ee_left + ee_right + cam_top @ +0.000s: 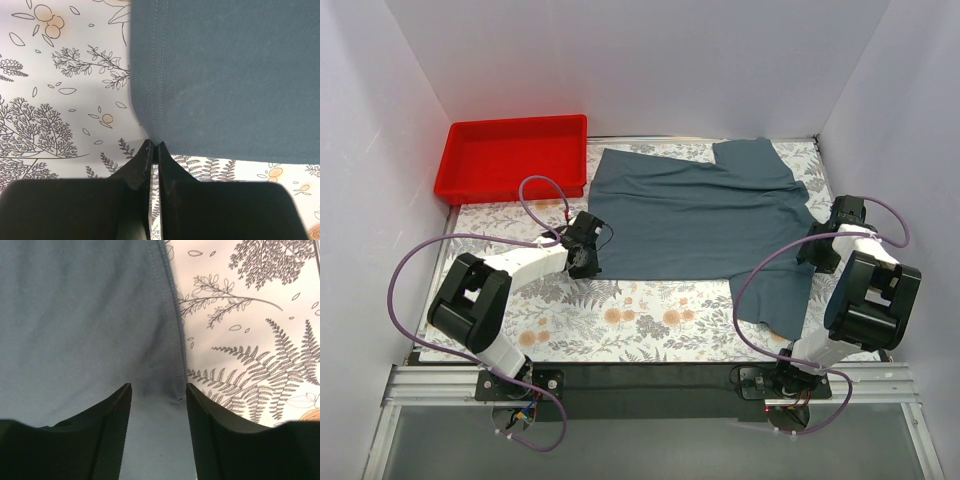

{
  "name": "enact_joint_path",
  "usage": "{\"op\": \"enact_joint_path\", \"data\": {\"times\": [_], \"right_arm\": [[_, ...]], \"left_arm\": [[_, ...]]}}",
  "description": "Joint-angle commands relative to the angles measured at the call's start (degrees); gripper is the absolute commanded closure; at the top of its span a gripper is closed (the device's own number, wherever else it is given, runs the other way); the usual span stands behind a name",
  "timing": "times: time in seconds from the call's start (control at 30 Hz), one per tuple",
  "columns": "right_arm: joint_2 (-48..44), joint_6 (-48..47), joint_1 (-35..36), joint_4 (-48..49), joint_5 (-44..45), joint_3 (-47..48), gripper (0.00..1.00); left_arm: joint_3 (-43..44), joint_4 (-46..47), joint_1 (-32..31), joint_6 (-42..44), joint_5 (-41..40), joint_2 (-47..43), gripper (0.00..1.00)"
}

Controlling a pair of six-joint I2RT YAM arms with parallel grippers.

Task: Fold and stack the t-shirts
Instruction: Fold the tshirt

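Observation:
One slate blue-grey t-shirt (700, 215) lies spread flat on the floral tablecloth, with one sleeve toward the back and one toward the front right. My left gripper (586, 250) is at the shirt's near left corner. In the left wrist view the jaws (154, 146) are closed, with the stitched hem corner of the t-shirt (225, 75) pinched at their tips. My right gripper (817, 248) is at the shirt's right side. In the right wrist view it (157, 386) is open, its fingers straddling the t-shirt (75, 315) just inside the seamed edge.
A red plastic tray (510, 127) stands at the back left, just left of the shirt. White walls close in the left, back and right sides. The floral tablecloth (640, 320) shows in front of the shirt. Purple cables loop off both arms.

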Motion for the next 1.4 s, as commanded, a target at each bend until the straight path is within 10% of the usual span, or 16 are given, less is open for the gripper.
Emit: {"op": "enact_joint_path", "data": {"times": [0.0, 0.6, 1.0, 1.37], "right_arm": [[1.07, -1.96, -0.60, 2.71, 0.78, 1.52, 0.55], [3.10, -2.84, -1.39, 4.99, 0.95, -3.93, 0.62], [1.78, -0.12, -1.65, 1.22, 2.44, -4.37, 0.99], [-6.29, 4.36, -4.72, -12.58, 6.75, -2.00, 0.99]], "left_arm": [[-2.14, -3.01, -0.28, 0.12, 1.19, 0.54, 1.00], [-2.23, -2.92, -0.20, -0.15, 1.19, 0.45, 1.00], [-1.00, -5.99, -0.19, 0.03, 1.18, -1.22, 1.00], [3.22, -18.91, 2.18, 0.47, 3.21, -7.98, 1.00]]}}
